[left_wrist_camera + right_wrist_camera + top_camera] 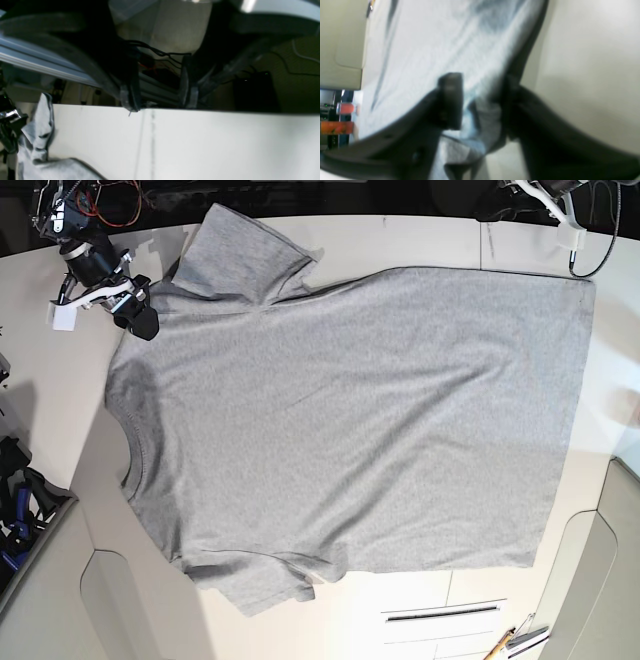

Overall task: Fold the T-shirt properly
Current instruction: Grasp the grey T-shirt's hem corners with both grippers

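Note:
The heather-grey T-shirt [350, 410] lies spread flat on the white table [420, 240], plain side up, with its neck to the left and its hem to the right. My right gripper [140, 320] is at the shirt's upper-left shoulder, beside the far sleeve [245, 255]. In the right wrist view its jaws stand apart with a bunched fold of grey cloth [485, 117] in the gap. My left gripper [160, 105] hovers at the table's far edge, open and holding nothing. A corner of the shirt [37, 140] shows at that view's lower left.
The left arm's white piece [560, 220] shows at the top right, near the hem's far corner. Pens or tools [515, 640] lie at the bottom right beside a slot [440, 613]. Dark gear [20, 500] sits off the table's left edge.

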